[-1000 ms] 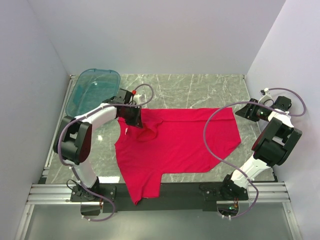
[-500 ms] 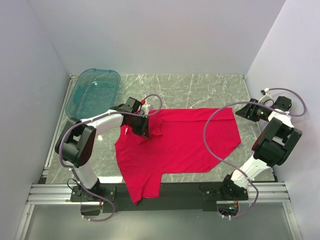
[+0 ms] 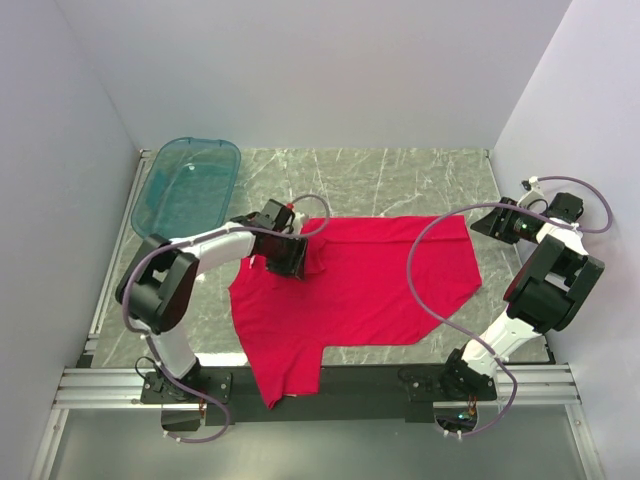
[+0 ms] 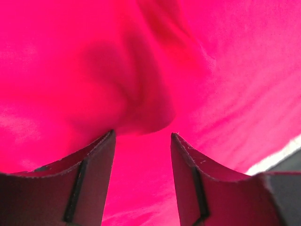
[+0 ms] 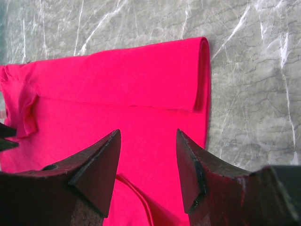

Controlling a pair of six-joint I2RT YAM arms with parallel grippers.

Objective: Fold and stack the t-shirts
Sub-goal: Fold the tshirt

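Early in fold, by the look: red t-shirt (image 3: 350,290) spread flat on table (image 3: 400,175), far edge doubled over, left sleeve bunched inward, rest unfolded, nothing stacked. Open-jawed left gripper (image 4: 142,136) over sleeve bunch, gripping nothing; open-jawed right gripper (image 5: 148,134) empty, by shirt's right edge
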